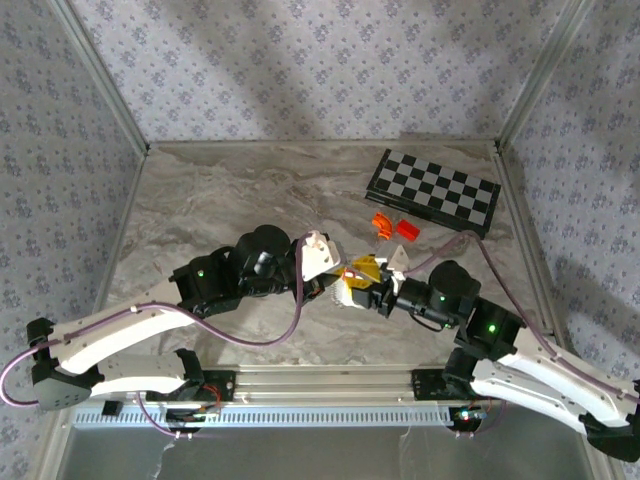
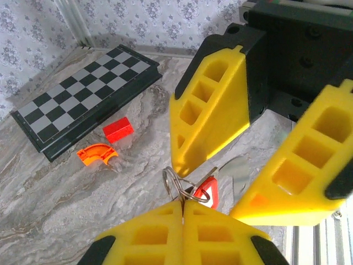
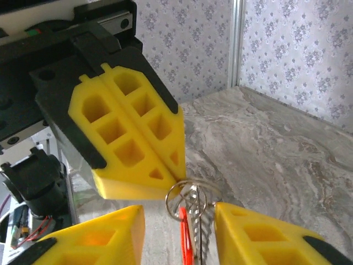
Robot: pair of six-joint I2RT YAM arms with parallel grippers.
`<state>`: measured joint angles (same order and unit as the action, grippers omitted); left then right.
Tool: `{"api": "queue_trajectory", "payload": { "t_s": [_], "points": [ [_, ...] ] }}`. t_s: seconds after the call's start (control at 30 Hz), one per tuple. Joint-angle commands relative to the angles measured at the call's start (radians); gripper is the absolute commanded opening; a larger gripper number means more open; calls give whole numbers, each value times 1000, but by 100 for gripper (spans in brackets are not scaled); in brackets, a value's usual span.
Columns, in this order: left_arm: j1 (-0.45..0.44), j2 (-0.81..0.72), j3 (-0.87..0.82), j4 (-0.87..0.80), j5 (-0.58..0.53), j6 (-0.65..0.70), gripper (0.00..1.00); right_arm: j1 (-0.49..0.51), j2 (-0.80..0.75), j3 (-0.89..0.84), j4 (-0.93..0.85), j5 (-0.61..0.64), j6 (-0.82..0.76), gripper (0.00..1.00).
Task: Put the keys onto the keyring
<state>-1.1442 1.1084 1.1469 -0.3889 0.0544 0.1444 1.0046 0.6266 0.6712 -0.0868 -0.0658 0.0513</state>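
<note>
1. okay, both arms meet high over the marble table point(image 1: 220, 200), front of centre, tips almost nose to nose.
2. left gripper point(image 2: 182, 203): yellow fingers pressed flat together, pinching the keyring point(image 2: 175, 185), a thin silvery wire loop that sticks out just past the tips.
3. from the right wrist, that same left gripper point(image 3: 179, 176) comes down from the upper left, and the keyring point(image 3: 177, 187) hangs right off its point.
4. right gripper point(image 3: 179, 212): fingers apart, one on each side, with a clear gap between them.
5. the keys point(image 3: 199, 232) dangle straight down from the loop into that gap, silvery blade beside a red tag, nearer the right-hand finger; contact, i cannot tell.
6. in the left wrist view the red tag of the keys point(image 2: 207, 192) sits just beside the ring, between the right gripper point(image 2: 208, 185) fingers.
7. whether the key is fully threaded on the loop, i cannot tell.
8. well apart, toward the far right corner: a chessboard point(image 1: 433, 192), and just in front of it two orange-red blocks point(image 1: 381, 224).
</note>
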Motion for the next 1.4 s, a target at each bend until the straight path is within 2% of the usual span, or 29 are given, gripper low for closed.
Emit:
{"api": "queue_trajectory", "payload": {
  "t_s": [0.0,0.57,1.07,1.37],
  "points": [
    [7,-5,-4,39,-6,-6,0,12,15,37,-6,48,-11,32],
    [6,-23,-30,34,-11,5,0,43,59,83,-72,95,-44,0],
    [6,-44,-39,-15,-12,46,0,78,70,169,-235,158,-88,0],
    [7,-69,-65,-25,48,94,0,92,129,241,-350,179,-103,0]
  ]
}}
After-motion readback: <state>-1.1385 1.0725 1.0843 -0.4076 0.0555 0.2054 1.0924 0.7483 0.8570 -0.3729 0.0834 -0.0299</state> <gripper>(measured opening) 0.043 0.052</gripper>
